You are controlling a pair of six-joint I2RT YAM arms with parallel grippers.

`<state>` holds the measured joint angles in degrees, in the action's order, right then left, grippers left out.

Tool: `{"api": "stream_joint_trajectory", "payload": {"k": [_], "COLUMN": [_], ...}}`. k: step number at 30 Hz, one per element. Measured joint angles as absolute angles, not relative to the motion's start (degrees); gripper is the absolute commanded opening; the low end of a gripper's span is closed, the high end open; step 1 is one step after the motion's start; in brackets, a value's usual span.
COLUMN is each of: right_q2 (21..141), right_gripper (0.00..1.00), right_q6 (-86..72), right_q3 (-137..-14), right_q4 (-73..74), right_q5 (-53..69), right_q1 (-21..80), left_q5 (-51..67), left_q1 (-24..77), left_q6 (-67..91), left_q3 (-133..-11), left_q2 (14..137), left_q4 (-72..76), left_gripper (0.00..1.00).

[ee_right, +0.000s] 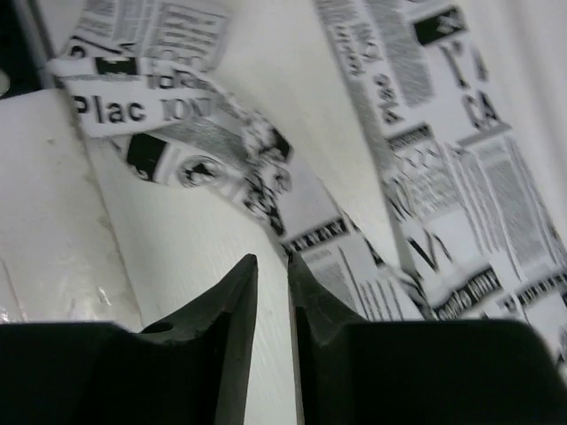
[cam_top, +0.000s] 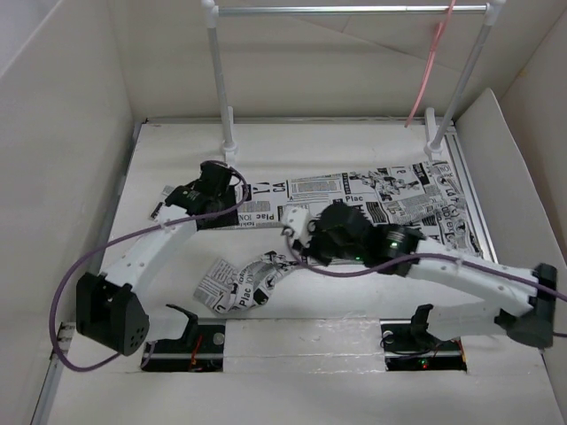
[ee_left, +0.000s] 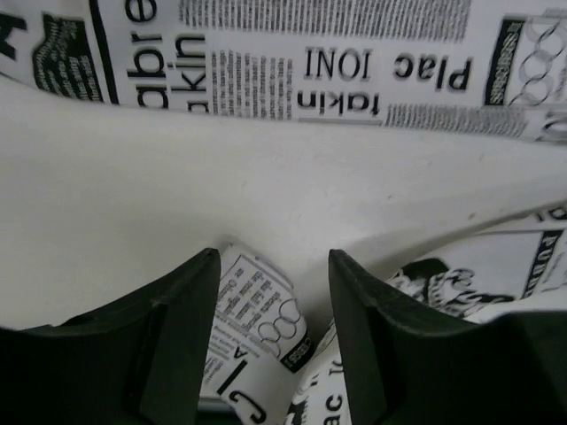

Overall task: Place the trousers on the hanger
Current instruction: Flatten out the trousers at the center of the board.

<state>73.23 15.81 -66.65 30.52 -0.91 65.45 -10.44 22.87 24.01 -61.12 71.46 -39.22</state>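
Note:
The trousers (cam_top: 390, 204), white with black newspaper print, lie flat on the white table (cam_top: 177, 150). One leg runs along the back; the other trails toward the front left (cam_top: 232, 288). My left gripper (cam_top: 221, 199) is at the left end of the back leg. In the left wrist view it (ee_left: 274, 257) is open, with nothing between the fingers. My right gripper (cam_top: 292, 241) is well above the crotch. In the right wrist view it (ee_right: 272, 258) is shut to a thin slit beside the cloth edge (ee_right: 354, 266). The pink hanger (cam_top: 430, 62) hangs from the rack bar.
A rack with two white posts (cam_top: 217, 80) and a silver bar (cam_top: 354, 11) stands at the back of the table. Pale board walls (cam_top: 62, 133) close in the left, right and back sides. Both arm bases sit at the near edge.

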Motion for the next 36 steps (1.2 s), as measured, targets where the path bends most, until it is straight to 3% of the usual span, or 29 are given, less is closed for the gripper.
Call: {"api": "stream_joint_trajectory", "payload": {"k": [3, 6, 9, 16, 20, 27, 36], "right_q2": [60.6, 47.4, 37.8, 36.1, 37.3, 36.7, 37.9], "right_gripper": [0.36, 0.46, 0.48, 0.48, 0.47, 0.47, 0.48], "right_q6": [12.5, 9.3, 7.5, 7.6, 8.1, 9.5, 11.9], "right_q3": [-61.2, -55.5, -51.8, -48.4, -46.0, -45.5, -45.6], "right_q4": [31.2, 31.8, 32.6, 34.7, 34.4, 34.5, 34.7], "right_q5": [-3.4, -5.6, -5.7, -1.7, 3.2, 7.7, 10.3], "right_q1": [59.7, 53.5, 48.1, 38.7, 36.4, 34.8, 30.1], "left_q5": [-9.1, -8.0, -6.4, -4.4, -5.7, -8.1, -10.1], "left_q1": [23.7, 23.4, 23.4, 23.4, 23.4, 23.5, 20.3], "left_q6": [23.7, 23.4, 23.4, 26.9, 31.1, 35.9, 36.8], "left_q3": [-60.1, -59.0, -56.2, -50.2, -50.0, -47.3, -50.4], "left_q2": [74.9, 77.1, 80.5, 86.6, 86.5, 86.7, 84.0], "left_q4": [-41.2, -42.4, -42.3, -42.9, -41.4, -38.3, -42.3], "left_gripper": [0.58, 0.59, 0.57, 0.54, 0.46, 0.0, 0.0]}}
